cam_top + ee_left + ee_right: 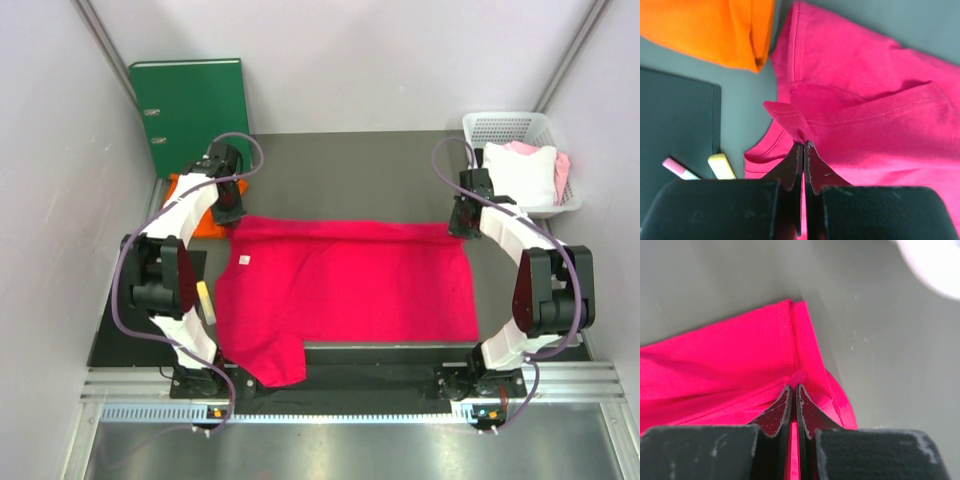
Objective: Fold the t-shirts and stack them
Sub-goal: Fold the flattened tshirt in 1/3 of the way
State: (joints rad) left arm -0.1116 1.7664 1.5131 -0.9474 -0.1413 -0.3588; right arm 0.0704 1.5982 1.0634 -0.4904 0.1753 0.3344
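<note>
**Both pairs of fingers pinched on the far edge of the crimson shirt**

Nearest you in each wrist view are the fingers. Your left gripper [804, 146] is closed to a slit with a peak of crimson cloth nipped in its tips. Your right gripper [794, 388] is closed the same way on a stitched hem corner.

Out from there, the crimson-pink t-shirt [350, 285] lies spread across the middle of the table [350, 165]. Its white neck label [243, 260] is towards the left. One sleeve [275, 365] trails off at the near left. The two grips sit at opposite ends of its far edge, left corner and right corner.

The orange t-shirt [205, 222] lies in a compact shape just beyond the left gripper, close to the crimson shirt's corner. The left arm hides much of it, so you cannot tell whether it is properly folded.

The green ring binder [192, 105] stands at the far left. A white basket [500, 125] holding pale cloth sits at the far right.

By my reading you are early in the task. The crimson shirt is mostly open, with at best a first fold in hand. The near sleeve is loose. Nothing is stacked yet. Further folds and the stacking are left to do.
</note>
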